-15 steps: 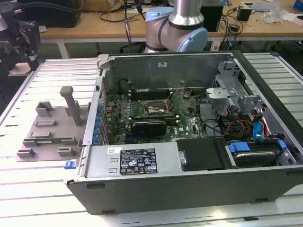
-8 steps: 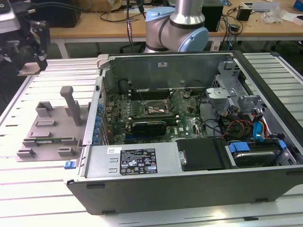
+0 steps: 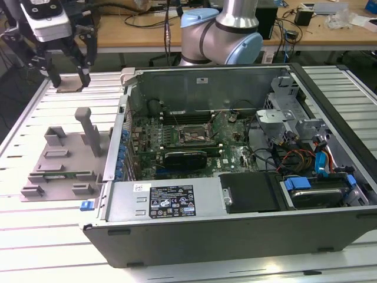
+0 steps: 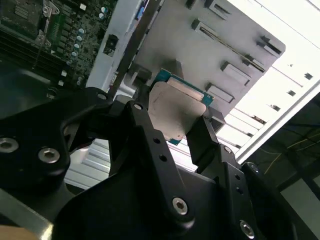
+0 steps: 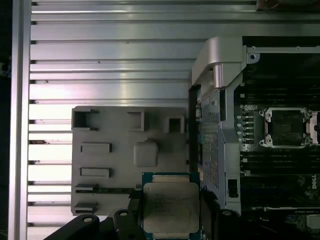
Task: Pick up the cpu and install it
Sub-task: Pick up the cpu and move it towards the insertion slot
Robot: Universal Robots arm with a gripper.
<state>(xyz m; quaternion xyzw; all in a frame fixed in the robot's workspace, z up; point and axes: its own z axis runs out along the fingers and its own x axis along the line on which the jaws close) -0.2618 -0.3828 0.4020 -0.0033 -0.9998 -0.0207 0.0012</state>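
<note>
**CPU Held in Gripper, Outside the Case**

The gripper is clenched on the cpu. In both wrist views, one black finger bears on each of two opposite edges of the chip. The silver-grey metal top faces the cameras, and the green-blue edge shows along the far side.

Behind the cpu lies the grey plastic fixture, flat on the slatted metal table. Its recesses and upright posts are visible.

Beyond the fixture stands the open computer case. The motherboard's processor socket sits inside it, well apart from the cpu.

In the exterior view, the gripper hangs above the table at the exterior view's left. It is past the far end of the fixture and beside the case's outer wall.
</note>
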